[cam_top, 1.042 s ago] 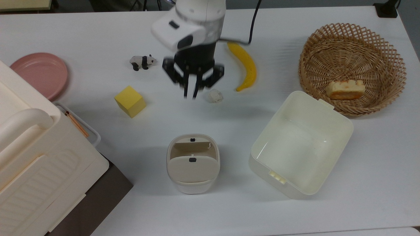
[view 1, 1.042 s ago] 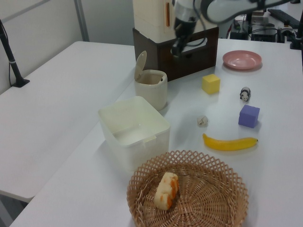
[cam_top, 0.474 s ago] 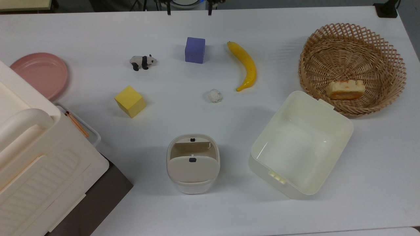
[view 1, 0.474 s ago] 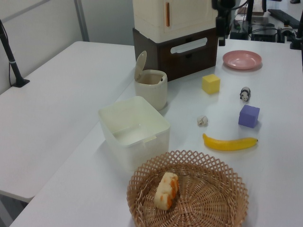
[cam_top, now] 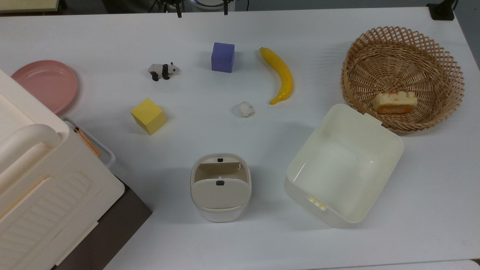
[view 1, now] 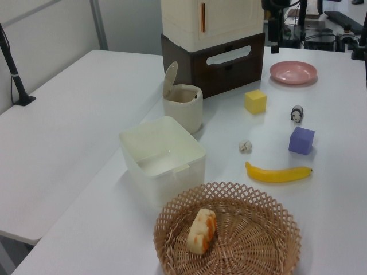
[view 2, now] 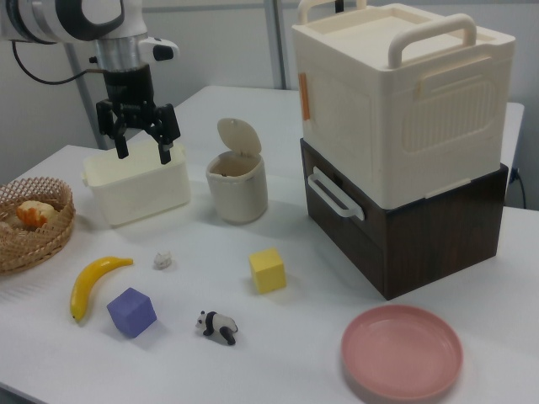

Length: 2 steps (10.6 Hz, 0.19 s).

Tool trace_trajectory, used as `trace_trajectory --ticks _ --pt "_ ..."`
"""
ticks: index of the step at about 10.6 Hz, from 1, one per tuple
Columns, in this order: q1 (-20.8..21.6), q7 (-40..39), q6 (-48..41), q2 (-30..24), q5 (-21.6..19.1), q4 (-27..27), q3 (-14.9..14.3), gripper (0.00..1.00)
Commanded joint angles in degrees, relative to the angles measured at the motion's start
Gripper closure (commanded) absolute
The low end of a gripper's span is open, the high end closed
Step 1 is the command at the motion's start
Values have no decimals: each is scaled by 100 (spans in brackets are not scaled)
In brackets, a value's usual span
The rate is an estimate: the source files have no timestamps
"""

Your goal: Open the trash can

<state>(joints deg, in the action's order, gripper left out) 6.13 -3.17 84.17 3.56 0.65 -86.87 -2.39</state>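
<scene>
The trash can [cam_top: 220, 187] sits on the white table [cam_top: 112, 30], toward the near edge in the top view, with the open cream tub [cam_top: 345, 165] on the top view's right and the big handled box [cam_top: 41, 176] on the top view's left. Look at that lid [view 2: 238, 135] — in the right view it stands tilted up behind the rim, and in the left view the mouth of the bin is plainly open, so by my reading the opening is done. The gripper [view 2: 140, 143] hangs high above the table in the right view, well apart from the bin, off toward the right view's left above the tub; its two fingers [view 2: 119, 139] are spread wide and hold nothing. So what makes this step a clean one? I'd judge it is the getaway: keep the arm high and away from that raised lid, because a brush against it could tip it shut or shove the light bin across the table. If the lid did drop, the fix would be a straight-down press on the small black button [cam_top: 220, 183], centred, fingers closed to a single point — no sideways drag. The yellow block [cam_top: 148, 116], purple block [cam_top: 222, 57], banana [cam_top: 280, 75] and toy panda [cam_top: 162, 71] all lie clear of the bin.
</scene>
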Motion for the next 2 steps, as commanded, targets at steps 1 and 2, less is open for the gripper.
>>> trace_trajectory --ticks 1,2 --pt "38 -167 73 -84 -144 -102 -51 0" --pt "38 -158 82 -75 -135 -102 -51 0"
